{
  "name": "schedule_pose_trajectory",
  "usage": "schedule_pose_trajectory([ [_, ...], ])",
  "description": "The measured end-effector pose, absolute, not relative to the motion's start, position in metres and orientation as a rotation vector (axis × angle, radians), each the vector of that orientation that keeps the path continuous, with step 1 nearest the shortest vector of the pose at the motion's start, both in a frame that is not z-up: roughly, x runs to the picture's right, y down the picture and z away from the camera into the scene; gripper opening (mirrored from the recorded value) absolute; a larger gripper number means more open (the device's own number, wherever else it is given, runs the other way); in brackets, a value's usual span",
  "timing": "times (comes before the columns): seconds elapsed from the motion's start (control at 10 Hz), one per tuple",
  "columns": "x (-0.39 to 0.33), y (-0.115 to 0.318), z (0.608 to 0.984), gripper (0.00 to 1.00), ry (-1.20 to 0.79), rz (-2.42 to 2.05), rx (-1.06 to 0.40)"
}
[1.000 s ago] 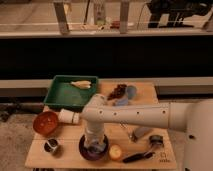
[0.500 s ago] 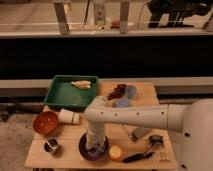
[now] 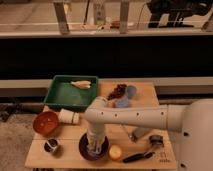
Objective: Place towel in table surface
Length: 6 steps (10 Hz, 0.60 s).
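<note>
The towel [image 3: 83, 83] is a pale cream cloth lying at the back of the green tray [image 3: 62, 96], on the left rear of the wooden table [image 3: 150, 90]. My white arm reaches in from the right and bends down at the table's front. My gripper [image 3: 95, 145] points down over a purple bowl [image 3: 84, 149], well in front of the towel and apart from it. Nothing shows in the gripper.
An orange bowl [image 3: 46, 123], a white cup on its side [image 3: 69, 117] and a small dark can [image 3: 51, 146] lie at the left. A yellow ball [image 3: 116, 151], black utensil [image 3: 137, 156], metal cup [image 3: 156, 140], blue cup [image 3: 131, 91] and dark red item [image 3: 117, 91] lie to the right.
The arm's bend has shifted slightly sideways. The gripper stays over the purple bowl and the towel has not moved.
</note>
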<state>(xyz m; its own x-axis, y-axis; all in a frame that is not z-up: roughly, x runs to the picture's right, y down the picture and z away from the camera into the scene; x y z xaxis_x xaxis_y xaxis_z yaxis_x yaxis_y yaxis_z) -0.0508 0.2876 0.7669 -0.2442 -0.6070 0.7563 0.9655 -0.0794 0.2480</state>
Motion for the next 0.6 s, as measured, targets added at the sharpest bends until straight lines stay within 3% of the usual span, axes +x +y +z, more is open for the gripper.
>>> schedule_pose_trajectory([
  [0.6, -0.062, 0.269, 0.76, 0.04, -0.84, -1.662, -0.532],
])
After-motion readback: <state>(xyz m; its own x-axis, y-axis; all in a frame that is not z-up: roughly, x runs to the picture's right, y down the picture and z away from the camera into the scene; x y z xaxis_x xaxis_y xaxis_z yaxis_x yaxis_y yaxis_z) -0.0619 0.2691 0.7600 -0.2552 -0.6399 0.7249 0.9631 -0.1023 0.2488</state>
